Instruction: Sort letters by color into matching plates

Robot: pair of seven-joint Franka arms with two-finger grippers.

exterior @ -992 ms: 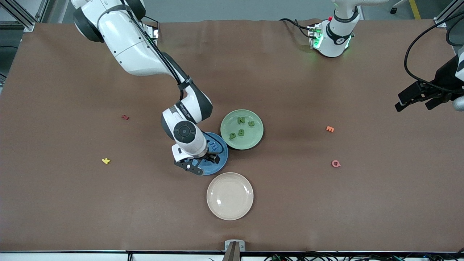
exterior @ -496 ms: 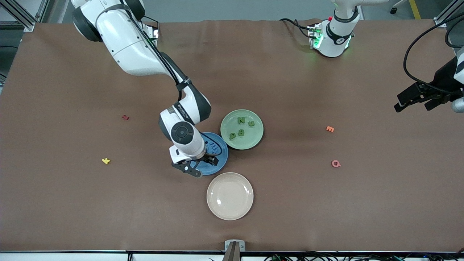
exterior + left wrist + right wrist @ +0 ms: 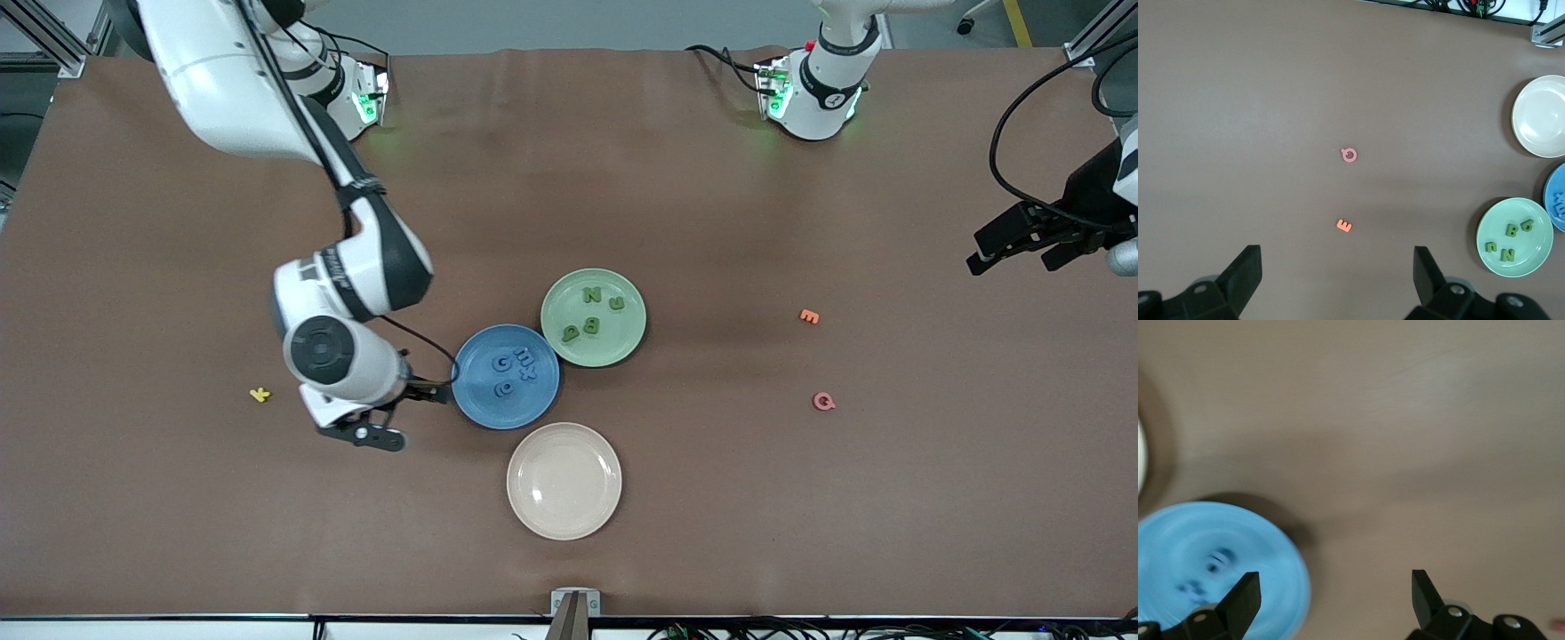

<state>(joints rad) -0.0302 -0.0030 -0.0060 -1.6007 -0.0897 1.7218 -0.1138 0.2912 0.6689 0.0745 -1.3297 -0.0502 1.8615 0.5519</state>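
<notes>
The round cream-beige glossy plate (image 3: 564, 481), nearest the front camera, holds nothing, so the odd colours have no home yet. My right gripper (image 3: 393, 418) hangs over bare brown table covering (image 3: 178, 516) just beside the mid-blue plate (image 3: 505, 377), jaws spread wide and carrying nothing. My left gripper (image 3: 1022, 244) waits over the left arm's end of the table, jaws just as wide, also empty.

The risks, as I judge them: the loose pieces are tiny and chunky, and a slightly off-centre pinch could flick one away across the covering. The tiny yellow toy letter (image 3: 259, 394) lies toward the right arm's end; the pink one (image 3: 824, 402) and the orange one (image 3: 809, 316) lie toward the left arm's end. The three plates sit almost rim to rim, so a low sweep could nudge one and scatter what is sorted.

The blue plate holds what look like four blue letters (image 3: 511, 371), though I cannot count them surely. Beside it, farther from the camera, the pale green plate (image 3: 593, 317) holds four green letters (image 3: 590, 312).
</notes>
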